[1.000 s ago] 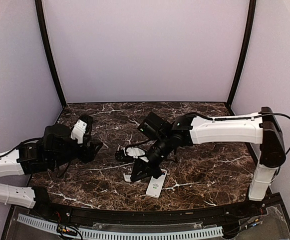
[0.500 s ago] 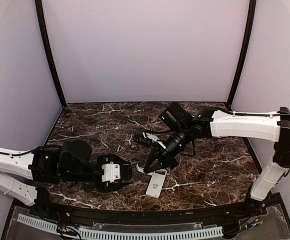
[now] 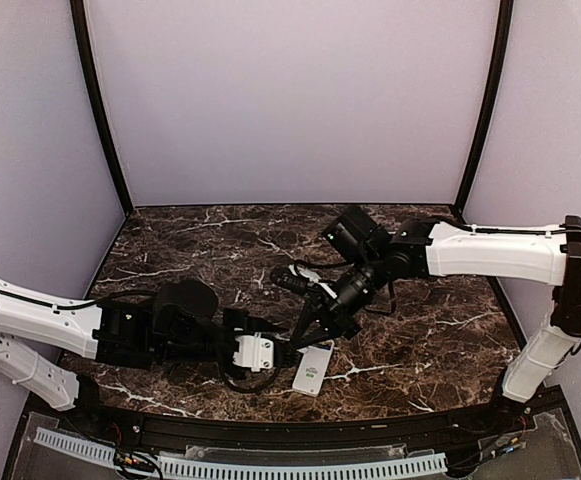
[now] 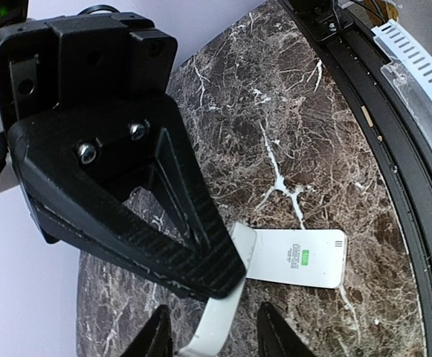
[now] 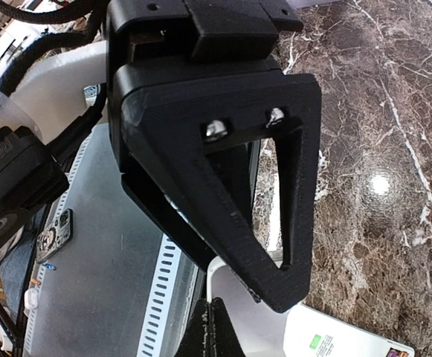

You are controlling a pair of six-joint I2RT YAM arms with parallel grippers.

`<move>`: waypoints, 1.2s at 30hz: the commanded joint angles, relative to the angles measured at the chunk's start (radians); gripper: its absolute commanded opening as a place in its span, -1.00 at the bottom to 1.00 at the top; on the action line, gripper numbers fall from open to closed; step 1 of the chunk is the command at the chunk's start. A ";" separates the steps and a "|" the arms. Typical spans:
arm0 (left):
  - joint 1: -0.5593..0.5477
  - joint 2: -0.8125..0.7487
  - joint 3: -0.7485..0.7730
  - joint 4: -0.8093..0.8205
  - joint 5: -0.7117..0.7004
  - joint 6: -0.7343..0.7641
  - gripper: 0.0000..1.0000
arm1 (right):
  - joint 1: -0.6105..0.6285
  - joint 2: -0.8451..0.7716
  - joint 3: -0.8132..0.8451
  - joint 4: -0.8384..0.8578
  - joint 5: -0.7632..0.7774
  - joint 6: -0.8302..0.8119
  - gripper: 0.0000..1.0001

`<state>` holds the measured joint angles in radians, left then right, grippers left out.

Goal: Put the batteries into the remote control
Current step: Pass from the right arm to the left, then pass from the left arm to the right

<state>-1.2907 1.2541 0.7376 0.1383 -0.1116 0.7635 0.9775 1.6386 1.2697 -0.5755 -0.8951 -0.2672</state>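
The remote control (image 3: 311, 374) (image 4: 297, 259) (image 5: 342, 346), a flat white rectangle with a small green mark, lies near the table's front edge. A smaller white cover plate (image 4: 223, 312) (image 5: 245, 312) is held tilted in the air by my right gripper. My left gripper (image 3: 278, 352) (image 4: 214, 342) is high over the table, its fingers apart on either side of the plate's near end. My right gripper (image 3: 310, 335) (image 5: 216, 327) is shut, its tips holding the plate's rim; its black finger (image 4: 178, 216) covers part of the plate. No batteries are in view.
The black front rail (image 3: 370, 425) (image 4: 394, 149) runs in front of the remote, with a slotted white cable duct (image 3: 270, 467) beyond it. A black cable (image 3: 242, 382) loops under the left wrist. Pale walls close the table's sides and back.
The left arm has swung from the table's left side to the middle, and its fingers have narrowed around the plate. The right gripper shifted a little right and stayed shut.
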 commanded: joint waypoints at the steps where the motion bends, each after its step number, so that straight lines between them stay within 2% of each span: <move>1: -0.004 -0.003 0.026 0.037 -0.005 0.019 -0.31 | -0.001 -0.023 -0.008 0.011 -0.026 0.003 -1.00; 10: -0.004 -0.003 0.030 0.039 -0.019 0.011 -0.90 | -0.001 0.002 0.019 0.005 -0.037 0.016 -1.00; 15: -0.004 -0.018 0.030 0.019 -0.028 -0.045 -1.00 | 0.000 -0.016 0.031 -0.036 0.016 -0.002 -1.00; 19: -0.003 -0.035 0.029 -0.002 -0.039 -0.169 -1.00 | -0.001 -0.075 0.034 -0.054 0.118 -0.026 -0.70; 20: -0.001 -0.039 0.029 -0.007 -0.039 -0.233 -1.00 | -0.002 -0.107 0.025 -0.041 0.151 -0.026 -0.57; 21: 0.001 -0.040 0.032 -0.018 -0.029 -0.271 -1.00 | -0.002 -0.133 0.009 -0.017 0.197 -0.013 -0.38; 24: 0.029 -0.041 0.057 -0.065 0.023 -0.478 -1.00 | -0.003 -0.214 -0.048 0.083 0.290 0.007 -0.23; 26: 0.056 -0.038 0.083 -0.091 0.086 -0.600 -1.00 | -0.006 -0.278 -0.103 0.156 0.309 -0.005 0.05; 31: 0.168 -0.018 0.172 -0.145 0.354 -0.831 -1.00 | -0.018 -0.392 -0.219 0.281 0.320 -0.033 0.08; 36: 0.211 0.061 0.299 -0.283 0.483 -0.870 -1.00 | -0.027 -0.416 -0.184 0.254 0.304 -0.023 0.12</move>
<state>-1.1000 1.2640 0.9451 -0.0113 0.1940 0.0124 0.9642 1.2396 1.0653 -0.3729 -0.6037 -0.2916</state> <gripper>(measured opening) 0.082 0.556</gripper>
